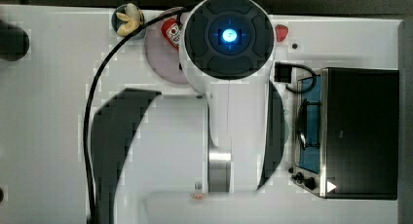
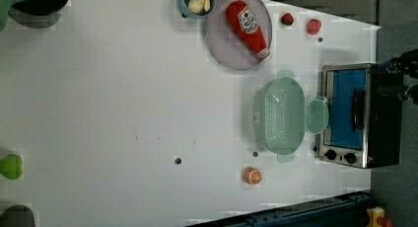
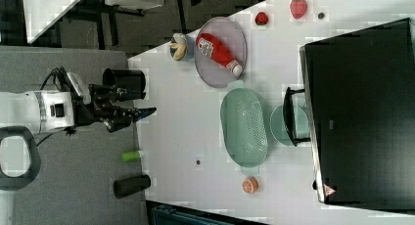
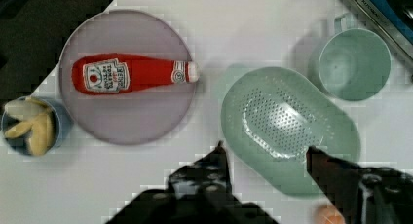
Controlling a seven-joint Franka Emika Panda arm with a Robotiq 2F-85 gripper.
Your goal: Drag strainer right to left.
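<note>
Strainer [image 4: 287,129] lies mouth-up on the white worktop [image 2: 123,89], and the claw [image 4: 265,156] hangs above it with its two dark fingers [image 4: 216,168] spread apart and nothing held between them; in the right view the claw [image 3: 139,112] sits high off the worktop, well apart from the strainer. Just beside the strainer stands a mint-green cup [image 2: 316,116], between it and the toaster oven [image 2: 362,116]. On the strainer's other long side, near it, is the grey-lilac plate [image 2: 231,49] carrying a ketchup bottle [image 2: 248,25]. A small bowl [image 4: 61,124] of yellow pieces touches the plate's far rim. An orange slice [image 2: 253,176] lies near the strainer's end.
</note>
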